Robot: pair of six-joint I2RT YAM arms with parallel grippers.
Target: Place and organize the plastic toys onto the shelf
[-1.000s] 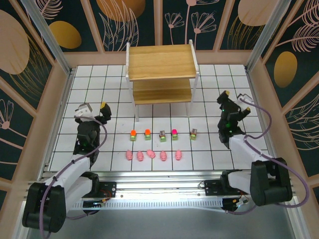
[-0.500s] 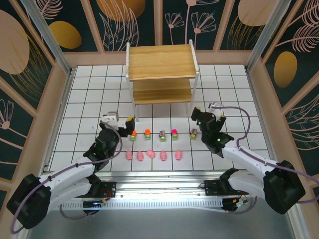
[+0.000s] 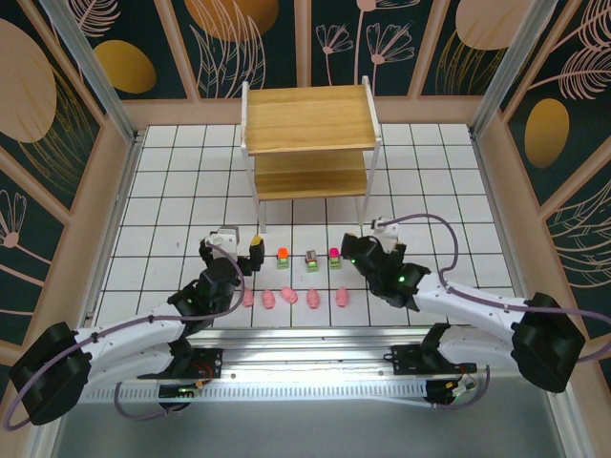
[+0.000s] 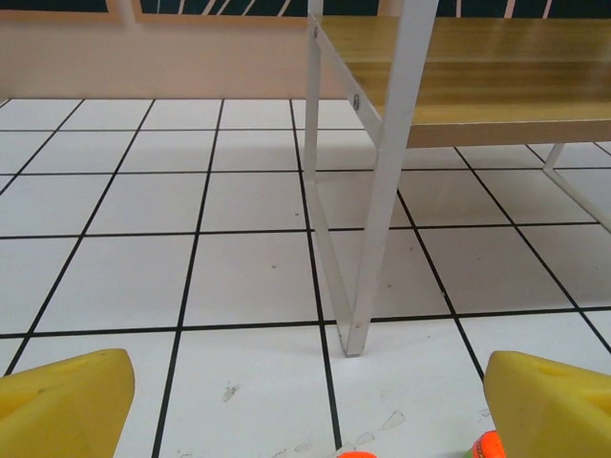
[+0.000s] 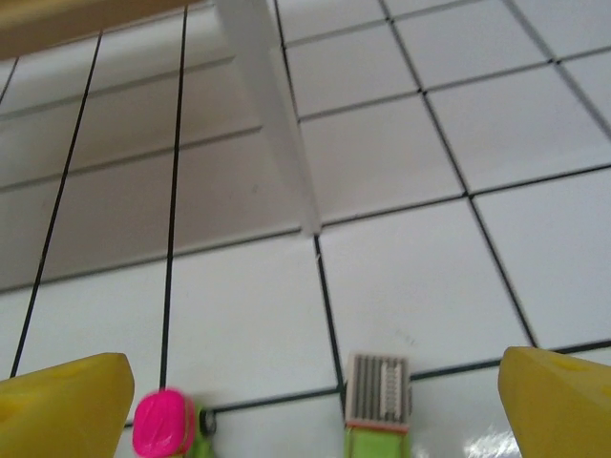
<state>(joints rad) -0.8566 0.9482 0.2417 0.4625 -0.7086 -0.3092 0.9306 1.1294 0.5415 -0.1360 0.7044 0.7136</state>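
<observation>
Five pale pink pig toys (image 3: 290,296) lie in a row near the front of the table. Behind them stand green blocky toys topped orange (image 3: 283,255), grey-brown (image 3: 311,258) and magenta (image 3: 334,255). My left gripper (image 3: 231,247) is open over the left end of that row; in the left wrist view an orange top (image 4: 355,454) peeks up between its yellow fingertips (image 4: 62,405). My right gripper (image 3: 366,250) is open over the right end, with a grey-topped toy (image 5: 377,396) between its fingertips (image 5: 563,405) and the magenta one (image 5: 164,423) to the left. The shelf (image 3: 307,119) stands behind, with nothing on it.
The shelf's white legs (image 4: 377,239) (image 5: 272,124) stand just beyond both grippers. A second orange top (image 4: 487,447) sits by my left gripper's right finger. Tall dark patterned walls in wooden frames (image 3: 105,191) ring the white tiled table.
Both arms have swung in from the sides and come down over the ends of the green toy row. No toy has moved.
</observation>
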